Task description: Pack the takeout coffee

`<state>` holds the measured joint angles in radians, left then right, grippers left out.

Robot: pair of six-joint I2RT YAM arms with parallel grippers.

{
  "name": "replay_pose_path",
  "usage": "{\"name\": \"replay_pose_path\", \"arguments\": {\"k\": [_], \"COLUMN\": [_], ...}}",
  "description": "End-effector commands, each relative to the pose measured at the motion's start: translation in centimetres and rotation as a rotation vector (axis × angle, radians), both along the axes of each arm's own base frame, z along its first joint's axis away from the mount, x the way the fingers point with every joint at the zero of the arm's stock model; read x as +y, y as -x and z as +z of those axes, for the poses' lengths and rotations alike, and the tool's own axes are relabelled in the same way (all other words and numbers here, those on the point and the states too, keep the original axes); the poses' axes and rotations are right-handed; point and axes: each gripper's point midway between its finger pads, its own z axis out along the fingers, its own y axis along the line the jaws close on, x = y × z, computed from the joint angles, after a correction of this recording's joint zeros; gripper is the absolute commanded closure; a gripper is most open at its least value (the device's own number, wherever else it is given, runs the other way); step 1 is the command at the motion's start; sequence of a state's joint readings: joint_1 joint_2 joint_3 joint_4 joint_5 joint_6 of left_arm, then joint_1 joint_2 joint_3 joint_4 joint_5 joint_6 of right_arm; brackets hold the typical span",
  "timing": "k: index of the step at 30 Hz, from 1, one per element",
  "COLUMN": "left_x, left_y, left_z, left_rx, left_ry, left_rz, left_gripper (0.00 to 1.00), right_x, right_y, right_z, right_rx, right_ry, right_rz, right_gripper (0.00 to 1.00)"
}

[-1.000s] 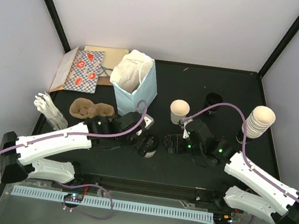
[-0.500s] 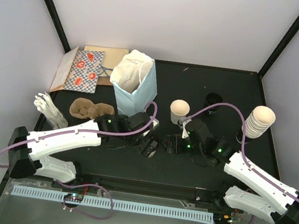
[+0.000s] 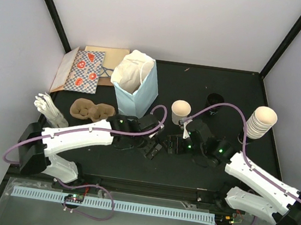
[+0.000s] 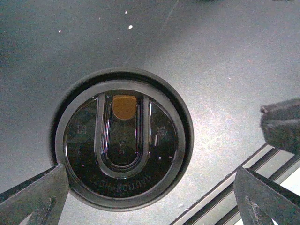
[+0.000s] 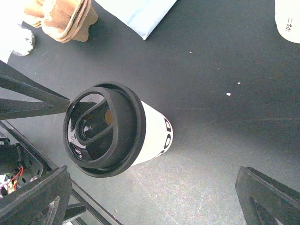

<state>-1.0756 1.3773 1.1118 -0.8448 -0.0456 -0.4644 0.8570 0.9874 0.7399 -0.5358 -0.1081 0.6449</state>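
A cream-white paper cup (image 5: 157,133) with a black lid (image 5: 101,129) stands upright on the black table. In the top view my left gripper (image 3: 154,147) covers it. The left wrist view looks straight down on the lid (image 4: 123,143). My left gripper (image 4: 150,206) is open above it, one finger on each side and not touching. My right gripper (image 5: 150,206) is open and empty just right of the cup, and it also shows in the top view (image 3: 173,144). An open cup without a lid (image 3: 181,112) stands behind. The light blue paper bag (image 3: 136,83) stands open at the back left.
A brown cardboard cup carrier (image 3: 91,109) lies left of the bag. A stack of empty cups (image 3: 262,122) stands at the right and a black lid (image 3: 215,101) behind the middle. White cutlery (image 3: 49,108) and flat paper bags (image 3: 84,69) lie at the left.
My left arm has reached to the right, and its gripper now hangs over the lidded cup. The right arm has barely moved.
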Motion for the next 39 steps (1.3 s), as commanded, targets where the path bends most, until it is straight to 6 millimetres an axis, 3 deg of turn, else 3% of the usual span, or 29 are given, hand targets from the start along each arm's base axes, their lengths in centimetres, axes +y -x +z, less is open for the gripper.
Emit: {"name": "replay_pose_path", "arguments": {"k": [1,18,39], "left_x": [-0.5,0.4,0.1], "left_y": [-0.4,-1.4,-2.0], "left_z": [0.6,2.5,-0.2], "left_rx": [-0.004,-0.068,-0.056], "left_ry": [-0.017,-0.033,-0.098], "left_rz": [0.006,0.054,0.047], "left_gripper": [0.01,0.01,0.02], "right_x": [0.2,-0.6,-0.3], "right_y": [-0.3,-0.3,-0.3], "right_z": [0.4,0.0,-0.2], "right_rx": [-0.014,-0.014,0.006], "right_ry": [-0.021,-0.030,-0.047], "right_rz": [-0.006,-0.054,-0.065], "right_gripper": [0.02,0.02,0.02]}}
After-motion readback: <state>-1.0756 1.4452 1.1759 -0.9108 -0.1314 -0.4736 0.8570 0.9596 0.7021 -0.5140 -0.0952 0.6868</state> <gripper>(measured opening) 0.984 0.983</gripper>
